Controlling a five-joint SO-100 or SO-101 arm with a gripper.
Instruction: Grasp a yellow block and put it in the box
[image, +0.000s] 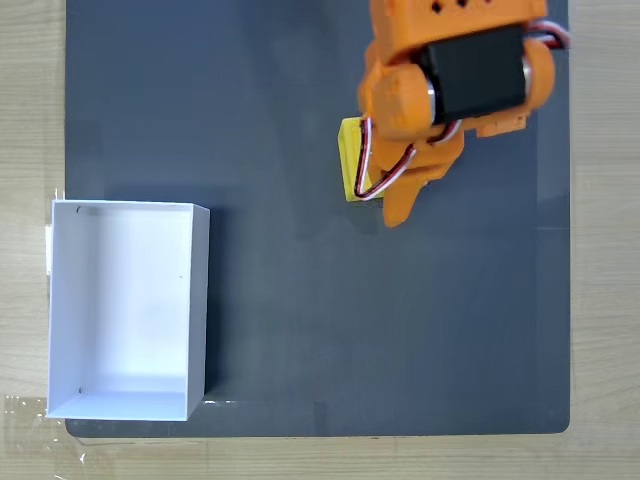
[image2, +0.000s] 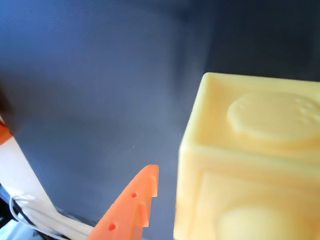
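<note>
Plainly, open jaws straddle the yellow block (image: 350, 160) mid-mat, well apart from the box (image: 198, 300).

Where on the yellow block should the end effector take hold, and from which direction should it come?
Probably on two opposite flat side faces of the yellow block, coming down from above. The block sits upright on the dark mat, and the round stud on its top face makes the top poor to pinch. In the wrist view, one orange finger of the end effector already stands beside it, apart from its face.

End effector (image: 385, 195) over yellow block (image: 350, 160); box (image: 200, 300) well apart.
</note>
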